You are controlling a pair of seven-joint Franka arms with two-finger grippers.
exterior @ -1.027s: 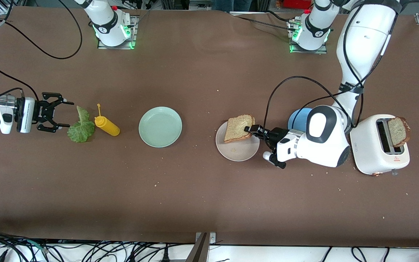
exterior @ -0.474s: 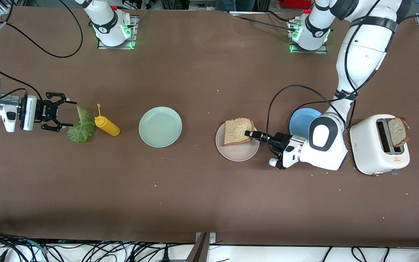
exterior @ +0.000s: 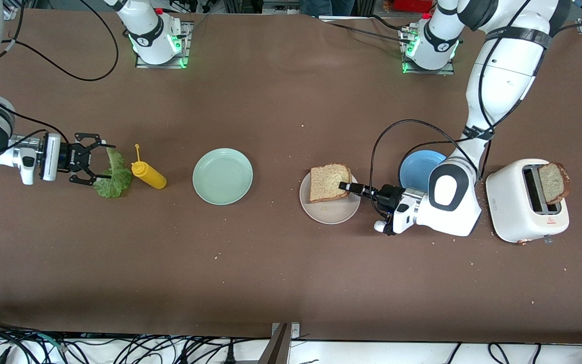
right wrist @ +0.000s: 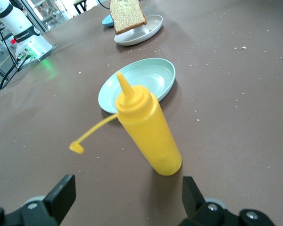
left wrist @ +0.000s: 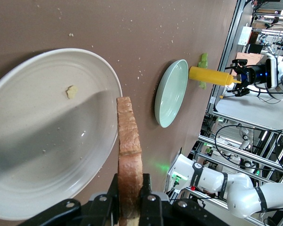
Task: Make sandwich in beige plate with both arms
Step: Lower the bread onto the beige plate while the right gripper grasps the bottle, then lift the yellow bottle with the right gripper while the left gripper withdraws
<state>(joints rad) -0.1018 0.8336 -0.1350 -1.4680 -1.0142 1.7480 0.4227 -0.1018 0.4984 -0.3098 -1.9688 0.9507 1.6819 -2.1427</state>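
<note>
The left gripper [exterior: 344,186] pinched the square brown wholegrain toast slice [exterior: 328,182] by its edge, holding it over the round beige plate [exterior: 329,212], likely to lay it flat. The right gripper [exterior: 100,164], jaws wide, hovered above the table, facing the yellow squeeze bottle [exterior: 148,174], apparently readying a grab.

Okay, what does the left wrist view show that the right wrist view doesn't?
Only the left wrist view shows the left gripper shut on the edge of the brown speckled toast slice, held over the round beige plate, with a crumb in it, and the right gripper far off.

Only the right wrist view shows the open right gripper up close and a bit of the blue plate.

Both show the toast slice, beige plate, pale mint-green plate and yellow squeeze bottle.
</note>
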